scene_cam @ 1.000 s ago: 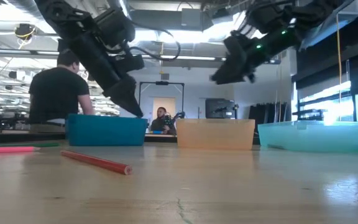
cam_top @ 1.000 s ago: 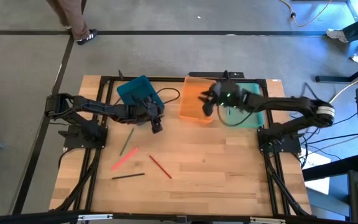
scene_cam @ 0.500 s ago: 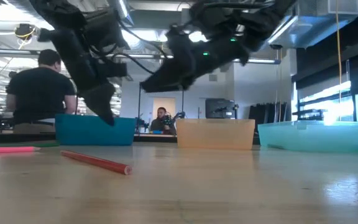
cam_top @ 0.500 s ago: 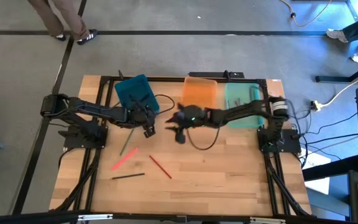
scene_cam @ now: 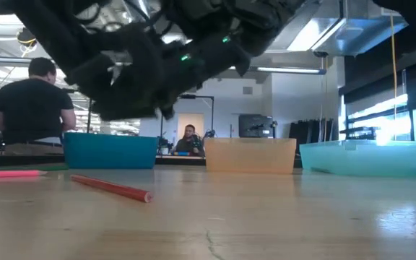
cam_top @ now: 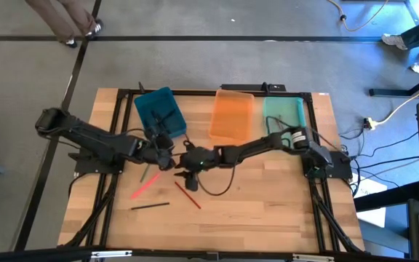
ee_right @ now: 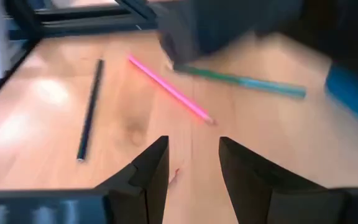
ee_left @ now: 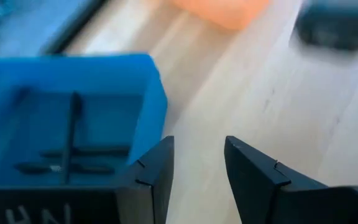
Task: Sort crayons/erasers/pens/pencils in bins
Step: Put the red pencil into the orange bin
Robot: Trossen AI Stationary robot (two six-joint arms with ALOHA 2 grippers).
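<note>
I've got both arms reaching in low over the middle of the wooden bench [cam_top: 268, 204], because that's where the loose sticks lie: a red pencil [cam_top: 188, 195] at six o'clock of centre, a pink stick [cam_top: 145, 186] and a green stick [cam_top: 149, 173] towards eight o'clock, a black stick [cam_top: 150, 206] at seven. My right gripper [cam_top: 189, 177] is stretched far across from three o'clock, hovering just above the red pencil's upper end, fingers [ee_right: 148, 177] apart with nothing between them; I judge it's lining up a pick. My left gripper [cam_top: 164, 159] sits just beside it at nine o'clock, fingers [ee_left: 154, 171] parted and empty too, near the dark teal-blue plastic bin [cam_top: 174, 120], which already holds a few dark sticks [ee_left: 72, 134]. The translucent orange bin [cam_top: 233, 116] and mint green bin [cam_top: 282, 110] wait along twelve o'clock.
</note>
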